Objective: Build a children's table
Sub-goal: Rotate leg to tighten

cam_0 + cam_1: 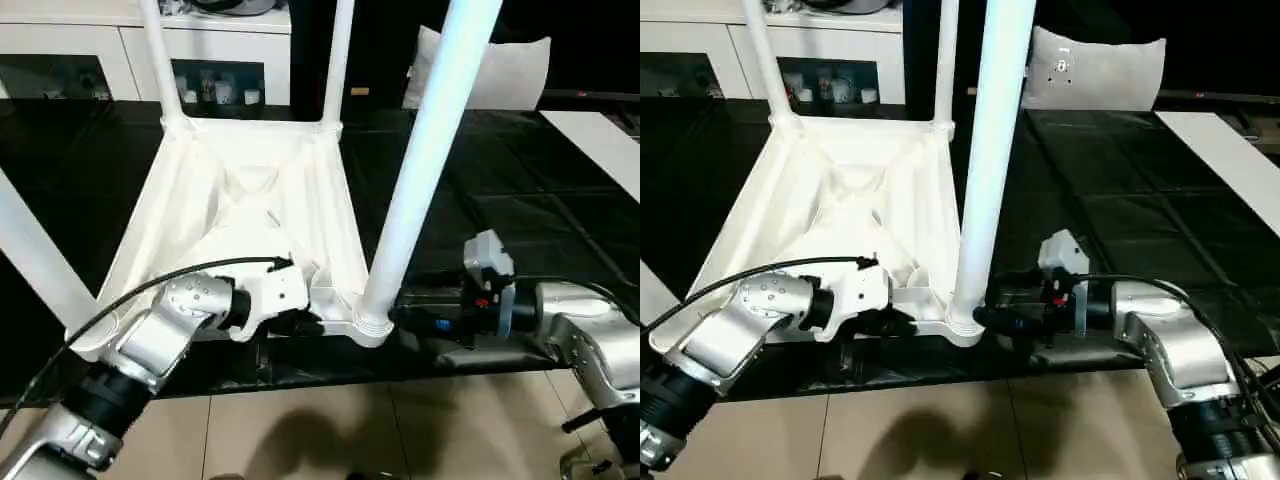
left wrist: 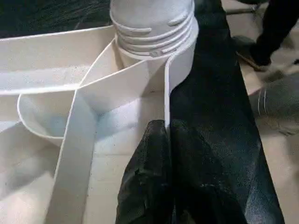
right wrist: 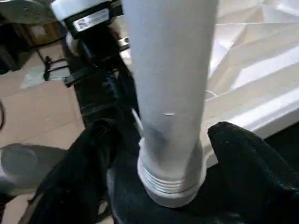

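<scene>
Black work table point(image 1: 560, 190); white cabinet point(image 1: 70, 50) behind.

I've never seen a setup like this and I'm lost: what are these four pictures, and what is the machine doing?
A two-armed humanoid robot is building a children's table. Two pictures look down from its head; two come from cameras on its wrists. An upside-down white tabletop lies on a black-covered work table, with legs standing in its corners. The left tool is shut on the tabletop's near rim. The right tool has a black finger on each side of the near leg, at its threaded base.
</scene>
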